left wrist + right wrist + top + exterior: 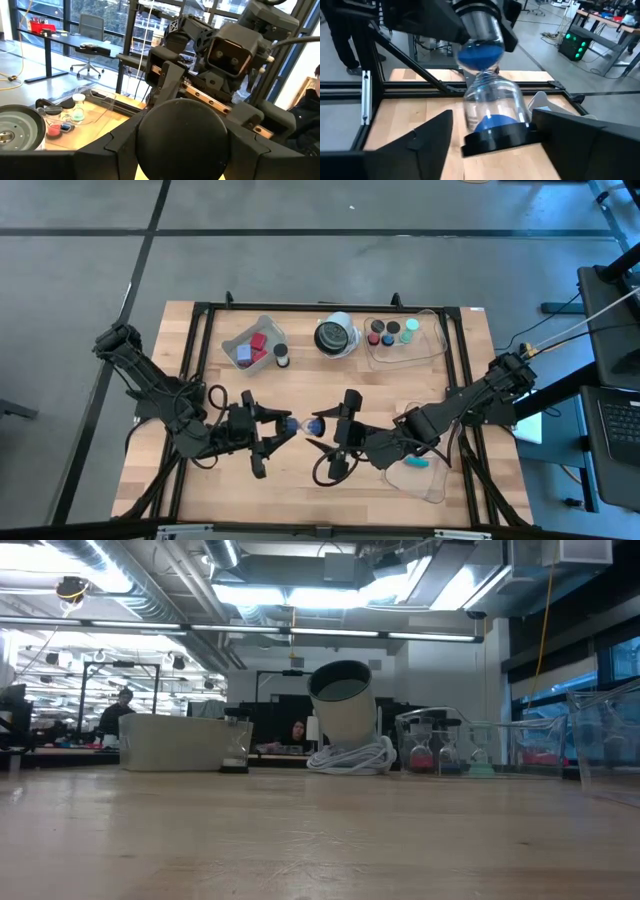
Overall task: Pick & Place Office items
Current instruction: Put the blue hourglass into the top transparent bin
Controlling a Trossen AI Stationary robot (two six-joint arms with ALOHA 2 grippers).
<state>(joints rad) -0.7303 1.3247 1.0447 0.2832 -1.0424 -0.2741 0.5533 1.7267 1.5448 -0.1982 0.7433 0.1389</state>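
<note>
Left gripper [283, 430] clamps 1 end of a clear glass hourglass with blue sand [487, 95]; right gripper [322, 432], jaws parted, flanks its opposite black cap.

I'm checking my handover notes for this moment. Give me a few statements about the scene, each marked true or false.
1. A blue-sand hourglass lies between the left gripper and the right gripper, mid-table. True.
2. The left gripper is empty. False: it is shut on the hourglass's far cap.
3. The back-left tray holds red blocks. True.
4. The white-and-black round object sits inside the back-right tray. False: it stands on the wood between the two back trays.
</note>
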